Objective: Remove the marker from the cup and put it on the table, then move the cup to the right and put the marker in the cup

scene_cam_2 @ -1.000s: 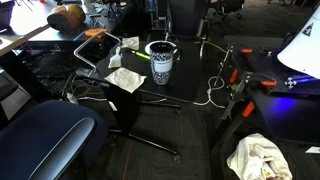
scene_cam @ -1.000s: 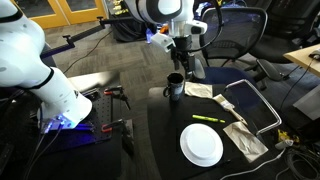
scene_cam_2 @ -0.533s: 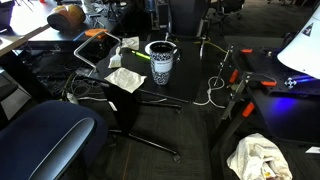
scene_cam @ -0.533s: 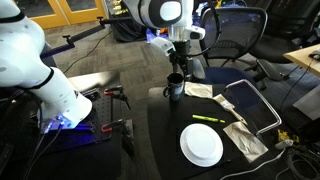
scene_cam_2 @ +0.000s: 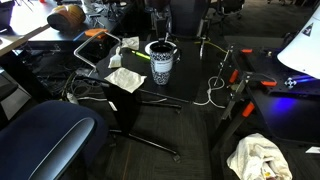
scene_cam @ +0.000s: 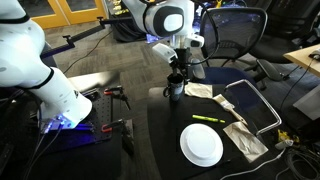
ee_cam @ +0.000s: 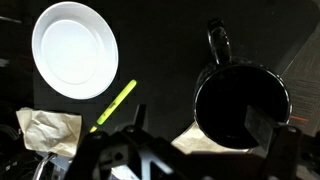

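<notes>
The fingers [ee_cam: 288, 150] are spread wide, hanging right over the cup [ee_cam: 240, 105]. One side of the cup's rim sits between them and nothing's gripped. The marker [ee_cam: 113, 105] lies flat on the black counter [ee_cam: 160, 40], off to the side between the cup and the white plate [ee_cam: 75, 50].

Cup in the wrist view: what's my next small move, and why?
Probably lower the gripper straight down so its open jaws straddle the cup rim, then close. The marker already lies on the table beside the white plate, and the cup looks empty, so moving the cup seems to come next.
</notes>
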Robot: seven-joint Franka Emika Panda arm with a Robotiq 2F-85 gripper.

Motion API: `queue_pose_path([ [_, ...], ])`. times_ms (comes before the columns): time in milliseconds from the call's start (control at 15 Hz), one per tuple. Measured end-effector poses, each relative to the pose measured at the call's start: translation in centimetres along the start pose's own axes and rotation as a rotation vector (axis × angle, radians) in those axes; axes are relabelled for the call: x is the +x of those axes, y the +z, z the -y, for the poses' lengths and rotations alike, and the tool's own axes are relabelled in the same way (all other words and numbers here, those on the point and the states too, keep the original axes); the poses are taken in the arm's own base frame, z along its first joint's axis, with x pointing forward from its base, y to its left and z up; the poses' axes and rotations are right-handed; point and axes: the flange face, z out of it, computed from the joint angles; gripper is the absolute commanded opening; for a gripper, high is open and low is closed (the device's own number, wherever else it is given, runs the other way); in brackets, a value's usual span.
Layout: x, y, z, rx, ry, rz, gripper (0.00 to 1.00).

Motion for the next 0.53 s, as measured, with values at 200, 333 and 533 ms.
queue_pose_path([
  [200,0.4,0.9,0.2,0.012,-0.006,0.0,1.0],
  [333,0.6,1.7,0.4,0.019,-0.008,0.007,1.0],
  [533,0.8,3.0,0.6,0.029,-0.016,0.014,0.75],
])
